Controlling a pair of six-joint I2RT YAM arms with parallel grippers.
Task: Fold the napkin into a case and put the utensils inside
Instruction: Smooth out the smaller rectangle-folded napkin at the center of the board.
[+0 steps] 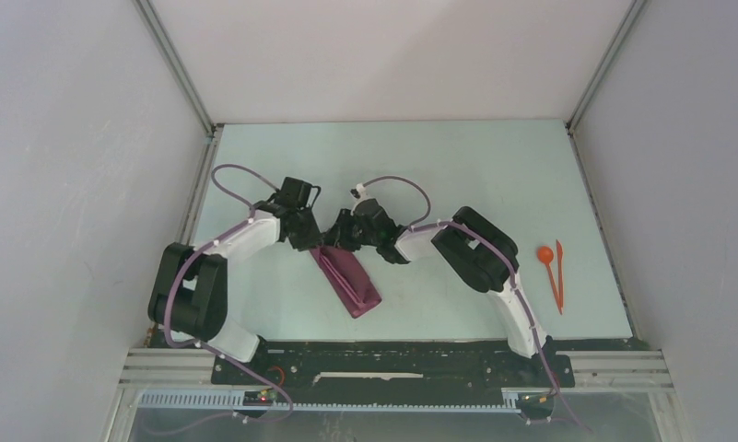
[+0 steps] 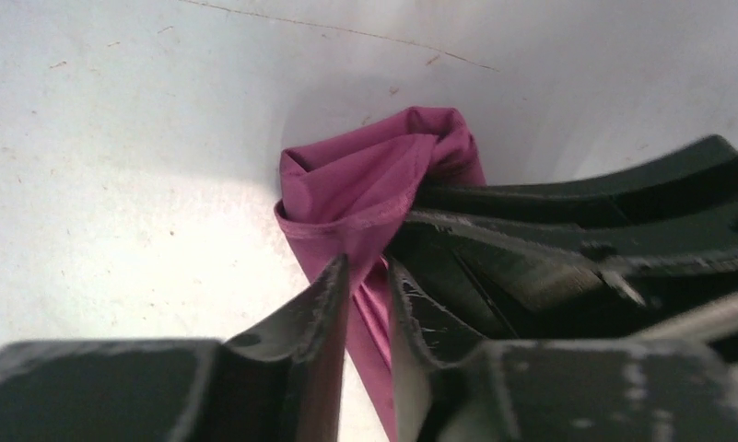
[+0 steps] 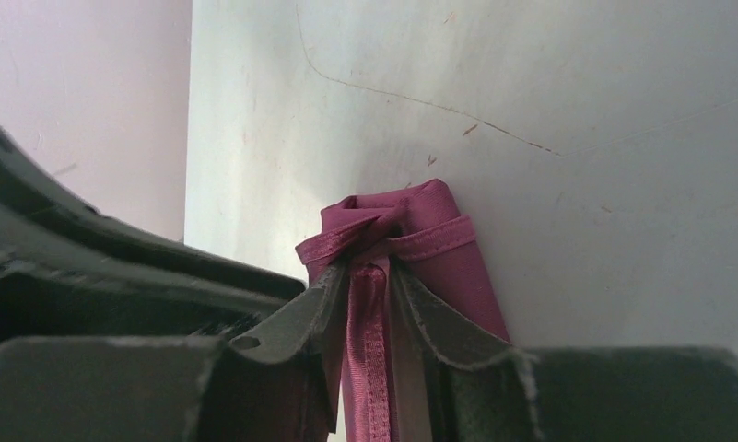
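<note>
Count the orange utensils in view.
2. The spoon and the slim straight piece lie side by side near the table's right edge, well apart from the folded napkin. Whether the napkin's folds hide another cannot be seen.

Case (image 1: 350, 281) at table (image 1: 457, 166) centre; utensils (image 1: 552, 267) well apart to its right.

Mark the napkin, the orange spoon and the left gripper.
napkin (image 1: 351, 281), top view, middle of the folded strip.
orange spoon (image 1: 545, 253), top view, its round bowl.
left gripper (image 2: 367, 276), left wrist view, midway between fingertips, cloth between them.
</note>
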